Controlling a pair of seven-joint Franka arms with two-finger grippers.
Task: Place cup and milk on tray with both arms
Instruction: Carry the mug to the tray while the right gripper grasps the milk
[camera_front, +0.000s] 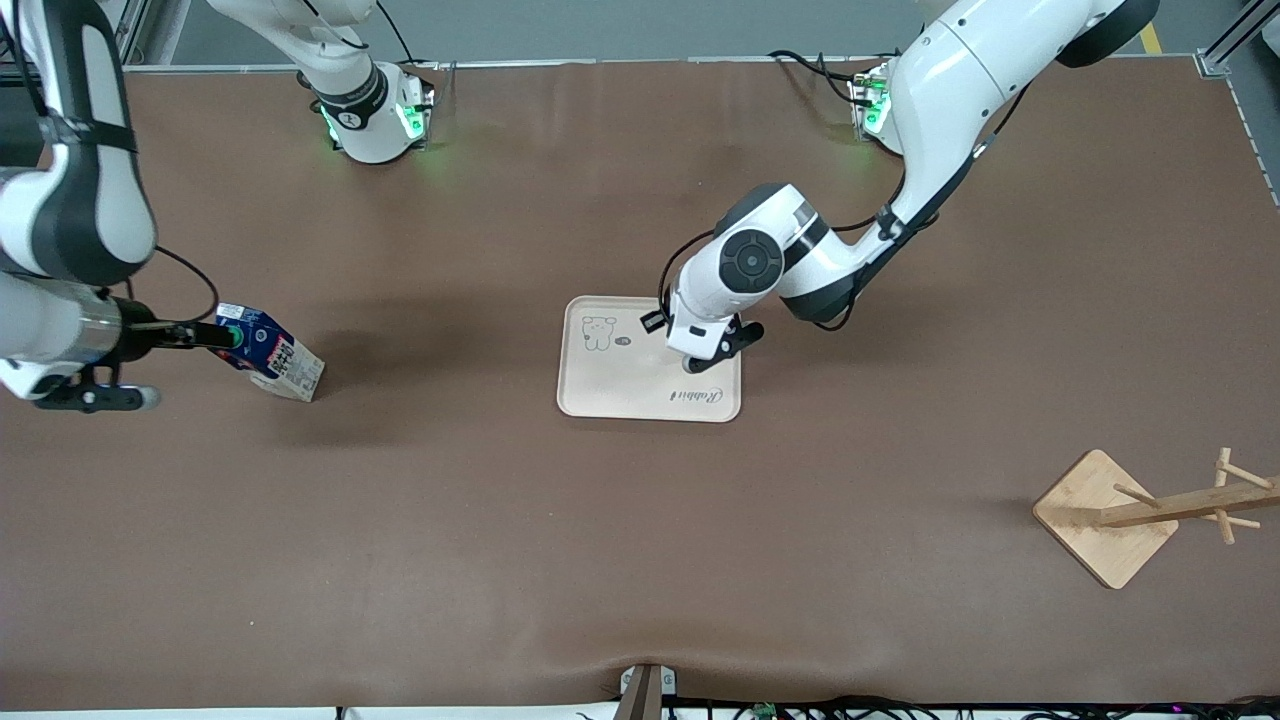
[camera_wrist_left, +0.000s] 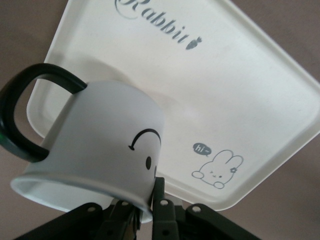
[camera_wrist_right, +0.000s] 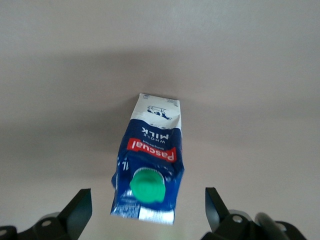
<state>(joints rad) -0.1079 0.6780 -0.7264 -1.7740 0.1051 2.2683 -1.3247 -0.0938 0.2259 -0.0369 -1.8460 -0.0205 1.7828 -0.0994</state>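
The cream tray (camera_front: 620, 385) lies mid-table. My left gripper (camera_front: 692, 366) is over the tray's end toward the left arm, near the "Rabbit" script. In the left wrist view it (camera_wrist_left: 150, 200) is shut on the rim of the white smiley cup (camera_wrist_left: 110, 135), which hangs tilted close above the tray (camera_wrist_left: 225, 90). The arm hides the cup in the front view. The blue milk carton (camera_front: 275, 355) stands at the right arm's end of the table. My right gripper (camera_front: 215, 337) is open at its green-capped top, with its fingers (camera_wrist_right: 80, 212) wide on either side of the carton (camera_wrist_right: 152, 150), apart from it.
A wooden rack with a square base (camera_front: 1100, 520) and pegs stands near the front camera at the left arm's end of the table. A brown cloth covers the table.
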